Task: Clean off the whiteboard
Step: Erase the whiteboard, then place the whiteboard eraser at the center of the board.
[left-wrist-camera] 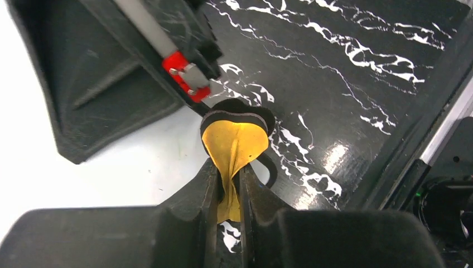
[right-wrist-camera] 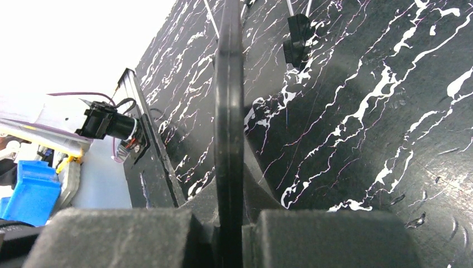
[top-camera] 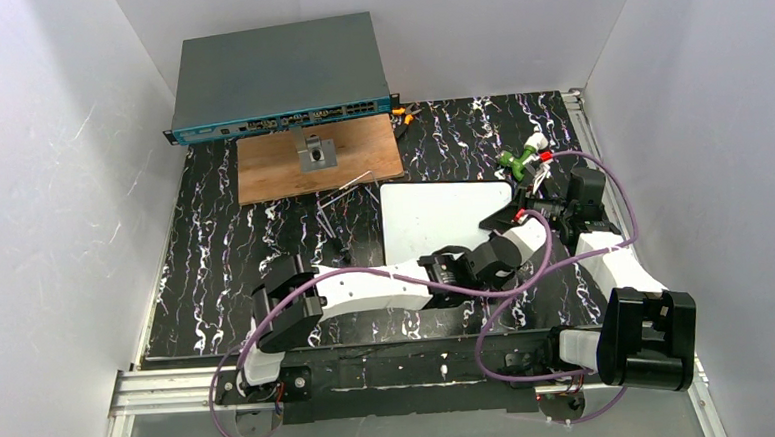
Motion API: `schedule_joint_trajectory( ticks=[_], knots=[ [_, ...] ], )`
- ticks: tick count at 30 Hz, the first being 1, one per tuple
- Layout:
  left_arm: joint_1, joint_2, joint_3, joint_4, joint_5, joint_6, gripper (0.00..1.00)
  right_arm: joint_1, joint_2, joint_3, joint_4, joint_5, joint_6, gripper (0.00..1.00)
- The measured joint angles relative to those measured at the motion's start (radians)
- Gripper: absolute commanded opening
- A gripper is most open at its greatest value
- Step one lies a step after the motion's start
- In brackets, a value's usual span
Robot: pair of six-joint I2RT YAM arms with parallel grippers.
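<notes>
The whiteboard is held up above the middle of the black marbled table; its visible face is plain white, with no marks that I can make out. My right gripper is shut on the board's right rim, which shows edge-on as a thin black strip between its fingers. My left gripper is shut on a yellow wiping pad with a black backing, pinched between the fingers. The pad sits at the board's near right corner, over the edge between the white face and the table.
A blue-grey network switch stands at the back. A brown wooden panel with a metal bracket lies in front of it. A bent wire stand is left of the board. A green and white object lies at the back right. White walls close in both sides.
</notes>
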Motion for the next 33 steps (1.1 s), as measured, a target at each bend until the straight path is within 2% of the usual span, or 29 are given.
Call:
schedule_joint_trajectory(
  ticks=[6,12,22,28,33],
  knots=[
    [-0.009,0.002,-0.015,0.008,-0.026,-0.005,0.00,0.001,0.000,0.000,-0.003,0.002,-0.003,0.01],
    [0.027,-0.075,-0.151,0.010,-0.080,-0.053,0.00,0.001,0.000,0.000,0.003,0.003,-0.006,0.01],
    [0.230,-0.240,-0.416,0.047,-0.171,-0.095,0.00,0.000,0.000,0.000,0.013,0.024,0.012,0.01],
    [0.347,-0.250,-0.447,0.123,-0.180,-0.069,0.00,-0.006,0.000,0.000,0.013,0.039,0.034,0.01],
    [0.373,-0.250,-0.450,0.194,-0.111,-0.048,0.00,-0.010,0.000,0.000,0.016,0.047,0.045,0.01]
  ],
)
